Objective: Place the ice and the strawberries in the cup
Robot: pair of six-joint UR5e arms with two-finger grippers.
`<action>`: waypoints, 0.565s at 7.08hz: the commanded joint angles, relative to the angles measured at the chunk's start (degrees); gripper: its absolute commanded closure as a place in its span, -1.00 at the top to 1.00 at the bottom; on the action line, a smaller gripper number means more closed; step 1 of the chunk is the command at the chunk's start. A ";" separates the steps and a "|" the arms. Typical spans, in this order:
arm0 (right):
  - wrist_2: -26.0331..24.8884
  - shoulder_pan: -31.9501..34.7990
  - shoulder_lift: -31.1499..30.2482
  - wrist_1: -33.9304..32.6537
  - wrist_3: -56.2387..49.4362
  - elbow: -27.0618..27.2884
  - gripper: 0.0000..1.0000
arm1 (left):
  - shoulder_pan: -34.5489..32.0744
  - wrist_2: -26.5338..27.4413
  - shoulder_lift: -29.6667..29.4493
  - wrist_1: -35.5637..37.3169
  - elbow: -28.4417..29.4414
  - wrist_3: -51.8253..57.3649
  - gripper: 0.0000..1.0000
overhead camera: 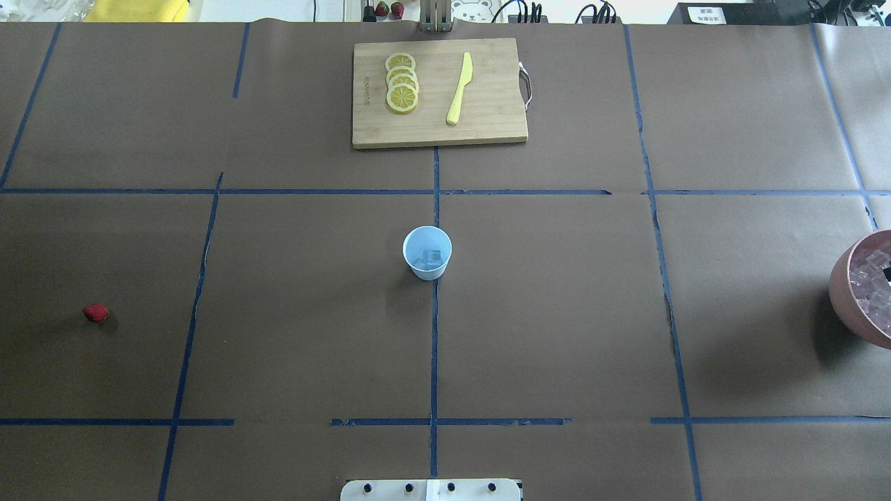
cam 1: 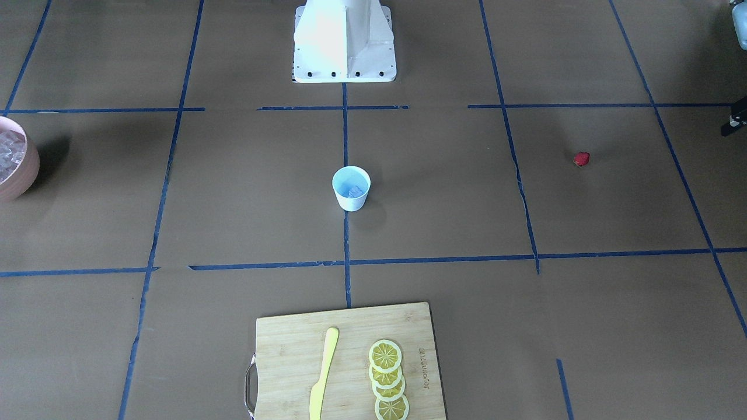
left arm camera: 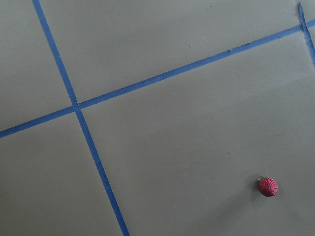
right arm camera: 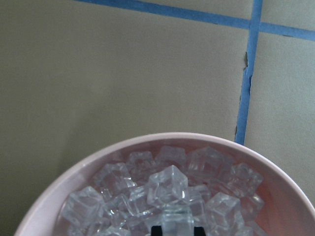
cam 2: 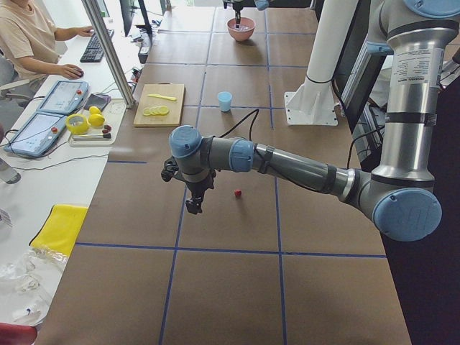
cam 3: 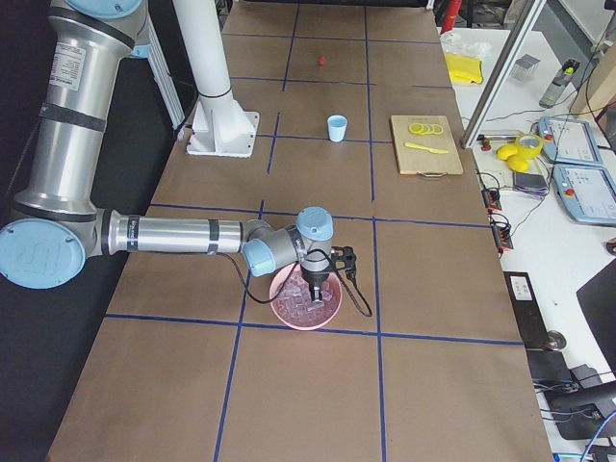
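Observation:
The light blue cup [overhead camera: 427, 252] stands at the table's middle with a few ice cubes [overhead camera: 428, 257] in it; it also shows in the front view [cam 1: 351, 188]. The strawberry [overhead camera: 96, 312] lies alone on the robot's left side and shows in the left wrist view [left arm camera: 267, 187]. My left gripper [cam 2: 194, 208] hangs above the table beside the strawberry [cam 2: 237, 192], apart from it; it is open. My right gripper [cam 3: 319, 289] reaches down into the pink bowl [cam 3: 279, 306] of ice [right arm camera: 167, 184]; its fingers are almost hidden.
A wooden cutting board [overhead camera: 438, 132] with lemon slices [overhead camera: 401, 82] and a yellow knife [overhead camera: 459, 89] lies at the far edge. The pink bowl [overhead camera: 842, 292] sits at the right edge. The robot's white base [cam 1: 344, 41] stands at the near edge.

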 commanded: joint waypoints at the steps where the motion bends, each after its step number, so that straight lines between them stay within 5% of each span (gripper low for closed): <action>1: 0.26 0.64 -0.95 -0.59 -0.03 6.40 -1.00 | 0.00 0.09 0.03 0.00 0.00 0.06 1.00; 4: 2.27 -2.49 3.57 -2.09 21.07 16.90 -1.00 | 0.00 0.00 0.03 0.00 0.00 0.06 1.00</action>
